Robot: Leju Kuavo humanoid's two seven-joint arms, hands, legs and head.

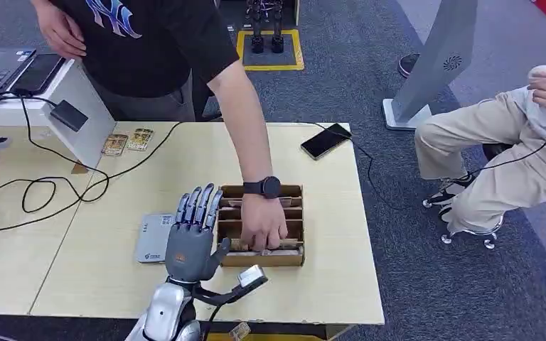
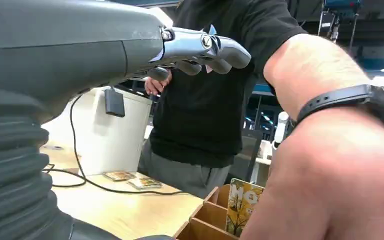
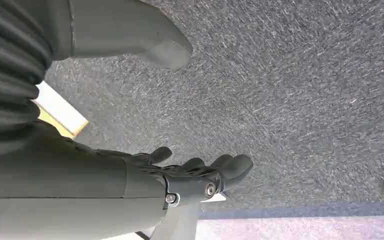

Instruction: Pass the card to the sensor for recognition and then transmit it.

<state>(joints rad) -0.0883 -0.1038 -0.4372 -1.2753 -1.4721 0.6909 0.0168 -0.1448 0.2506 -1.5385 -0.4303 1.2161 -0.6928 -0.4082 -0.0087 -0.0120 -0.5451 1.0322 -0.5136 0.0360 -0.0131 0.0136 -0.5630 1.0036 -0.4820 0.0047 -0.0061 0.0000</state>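
My left hand (image 1: 192,234) hovers open above the table, fingers straight and together, just left of a cardboard divider box (image 1: 291,192) holding cards. A person's hand (image 1: 263,229), with a black watch on the wrist, reaches into the box's near slots and touches the cards. In the left wrist view my left hand (image 2: 190,47) holds nothing, and a yellow card (image 2: 242,205) stands upright in the box beside the person's forearm (image 2: 340,165). A small black sensor (image 1: 69,115) is mounted on a white stand at the far left. My right hand (image 3: 200,175) hangs over carpet, holding nothing.
Two loose cards (image 1: 126,141) lie by the white stand. A flat grey-white device (image 1: 151,241) lies under my left hand. A phone (image 1: 325,140) with a cable sits at the far right table edge, black cables (image 1: 43,188) loop on the left, and a seated person (image 1: 512,142) is at right.
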